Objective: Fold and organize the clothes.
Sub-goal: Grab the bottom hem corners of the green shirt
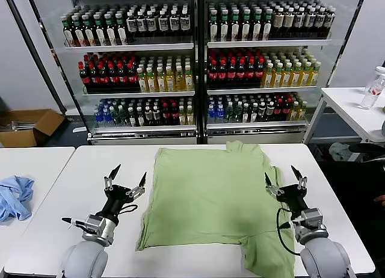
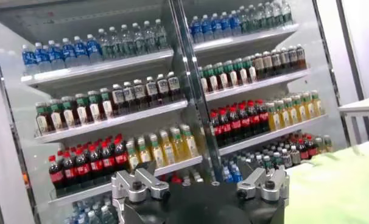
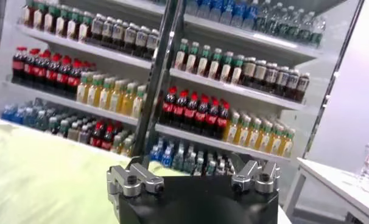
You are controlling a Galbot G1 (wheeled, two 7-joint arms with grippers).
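In the head view, the green shirt (image 1: 210, 197) is seen spread flat on the white table (image 1: 84, 169), back up, collar toward the right. The left gripper (image 1: 126, 180) is held just beside its left edge, jaws wide. The right gripper (image 1: 284, 179) is held at its right edge, jaws also wide. A blue cloth (image 1: 15, 197) is seen on the neighbouring table.

In the left wrist view, shirt fabric (image 2: 337, 185) is seen beside the gripper base.

In the right wrist view, fabric (image 3: 44, 176) is seen beneath the cooler shelves.

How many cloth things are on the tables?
2: the green shirt lies flat between the left gripper and right gripper; a blue cloth sits crumpled on the left table.
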